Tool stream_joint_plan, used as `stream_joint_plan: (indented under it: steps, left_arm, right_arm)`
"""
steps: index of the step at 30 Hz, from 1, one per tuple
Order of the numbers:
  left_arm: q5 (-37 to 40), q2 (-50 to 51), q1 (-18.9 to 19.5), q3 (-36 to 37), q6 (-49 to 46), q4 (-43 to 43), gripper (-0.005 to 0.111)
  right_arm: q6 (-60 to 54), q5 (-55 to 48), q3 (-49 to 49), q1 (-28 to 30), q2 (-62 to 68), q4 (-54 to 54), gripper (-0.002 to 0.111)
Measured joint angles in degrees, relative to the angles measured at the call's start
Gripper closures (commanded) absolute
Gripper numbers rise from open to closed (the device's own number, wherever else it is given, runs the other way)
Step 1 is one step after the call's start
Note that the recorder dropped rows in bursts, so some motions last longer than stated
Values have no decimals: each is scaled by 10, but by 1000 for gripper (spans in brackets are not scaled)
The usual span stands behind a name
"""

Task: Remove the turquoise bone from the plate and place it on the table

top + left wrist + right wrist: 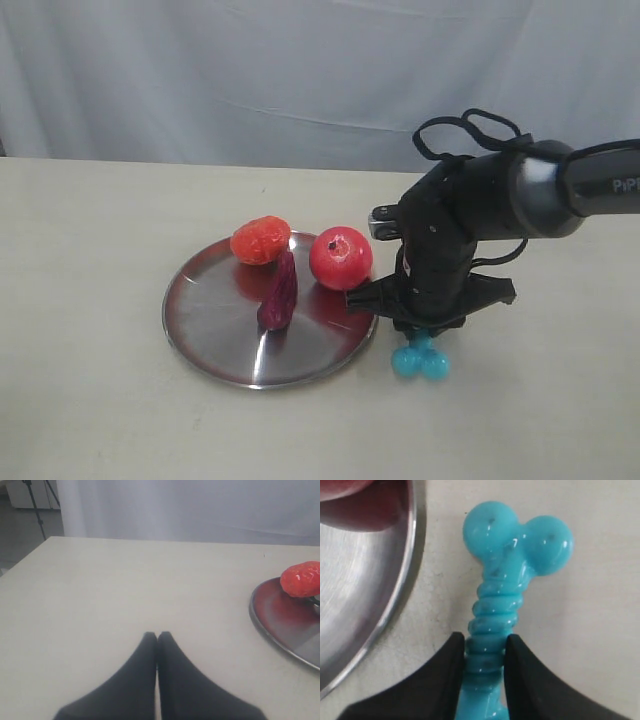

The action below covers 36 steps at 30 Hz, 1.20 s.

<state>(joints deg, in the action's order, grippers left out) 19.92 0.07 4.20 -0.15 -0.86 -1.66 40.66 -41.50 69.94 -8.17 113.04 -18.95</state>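
The turquoise bone (420, 361) is off the plate (215, 325), over the pale table (100, 400) just past the plate's right rim. Only its lower two knobs show in the exterior view; the rest is hidden under my right gripper (420, 336). In the right wrist view that gripper (485, 645) is shut on the bone's ribbed shaft (495, 605), with the plate's rim (395, 610) beside it. Whether the knobs touch the table I cannot tell. My left gripper (157, 635) is shut and empty over bare table, away from the plate (280, 627).
On the plate lie a wrinkled orange-red fruit (260, 240) and a dark purple elongated piece (280, 292). A red round fruit (340, 257) sits at its right rim, close to my right arm. A white curtain (250, 70) hangs behind the table.
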Motion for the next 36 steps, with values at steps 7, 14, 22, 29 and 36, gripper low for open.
stream_joint_plan:
  steps: [7,14,22,29,36]
  left_arm:
    - [0,0,0,0,0,0,107]
    - [0,0,0,0,0,0,107]
    - [0,0,0,0,0,0,107]
    - [0,0,0,0,0,0,107]
    - [0,0,0,0,0,0,107]
  right_arm:
    - [-6,-16,0,0,0,-1,56]
    - [-31,-56,0,0,-6,-1,56]
    - [-105,-78,0,0,-190,-16,102]
    - [-145,-67,-1,0,-417,-41,109]
    - [-153,-31,-1,0,-595,-96,109]
